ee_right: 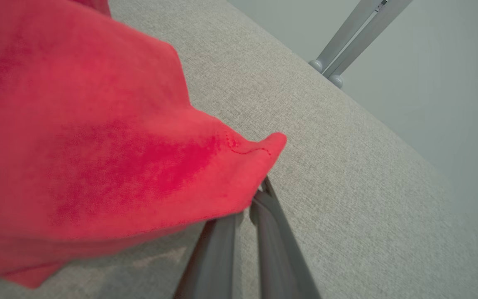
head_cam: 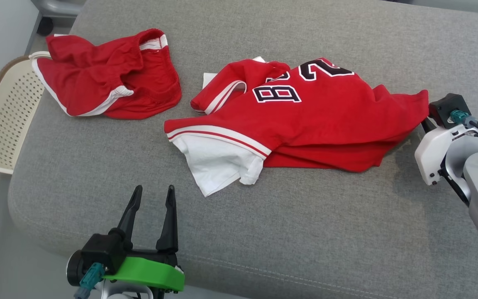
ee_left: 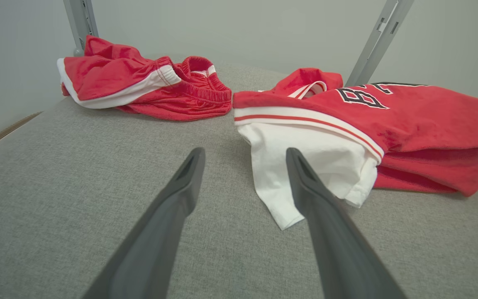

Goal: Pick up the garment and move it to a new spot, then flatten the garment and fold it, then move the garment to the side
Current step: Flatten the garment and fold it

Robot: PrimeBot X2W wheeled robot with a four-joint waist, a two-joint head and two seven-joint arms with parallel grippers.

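Observation:
A red jersey (head_cam: 313, 120) with black-and-white lettering and a white sleeve (head_cam: 218, 162) lies crumpled on the grey cushion (head_cam: 264, 232), right of centre. My right gripper (head_cam: 425, 121) is at the jersey's right corner. In the right wrist view its fingers (ee_right: 264, 216) are pressed together, with the red hem corner (ee_right: 239, 166) pinched at their tips. My left gripper (head_cam: 154, 189) stands open near the cushion's front edge, a short way from the white sleeve (ee_left: 305, 166). Nothing sits between its fingers (ee_left: 181, 195).
A second garment, red shorts (head_cam: 110, 79) with white trim, lies bunched at the cushion's back left. A cream perforated basket (head_cam: 6, 116) stands off the left edge. Grey metal legs (ee_right: 347, 37) rise beyond the far side.

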